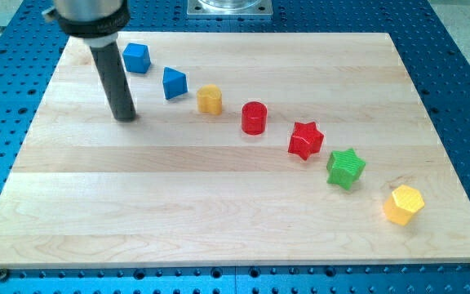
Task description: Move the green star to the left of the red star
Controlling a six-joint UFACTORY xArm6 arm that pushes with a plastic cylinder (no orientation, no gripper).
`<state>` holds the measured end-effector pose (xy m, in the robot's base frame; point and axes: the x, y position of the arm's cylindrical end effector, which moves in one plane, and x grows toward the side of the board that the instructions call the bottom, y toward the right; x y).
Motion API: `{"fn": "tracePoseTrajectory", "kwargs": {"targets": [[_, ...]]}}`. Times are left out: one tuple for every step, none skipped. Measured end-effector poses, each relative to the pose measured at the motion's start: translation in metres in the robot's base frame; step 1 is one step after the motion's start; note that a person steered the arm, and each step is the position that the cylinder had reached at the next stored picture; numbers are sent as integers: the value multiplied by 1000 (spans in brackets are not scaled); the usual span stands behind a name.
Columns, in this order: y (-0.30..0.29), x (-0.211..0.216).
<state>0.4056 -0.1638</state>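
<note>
— Progress? 
— None visible; my tip rests on the counter, the green star well off toward the view's lower right, still right of the red star.
— Pincer? 
— No pincer; bare rod, touching nothing.

A single camera looks down at a slant on the wooden board from beyond its near long edge, facing toward twelve o'clock. It sits close enough that the board nearly fills the frame, with blue perforated table showing around it. The board's far edge looks shorter than its near edge. At twelve o'clock a metal base is cut by the frame; no second view exists.
</note>
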Motion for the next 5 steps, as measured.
{"fn": "tracePoseTrajectory", "kwargs": {"targets": [[-37,-29],[-99,-65],[-58,-3],[50,90],[174,133]]}}
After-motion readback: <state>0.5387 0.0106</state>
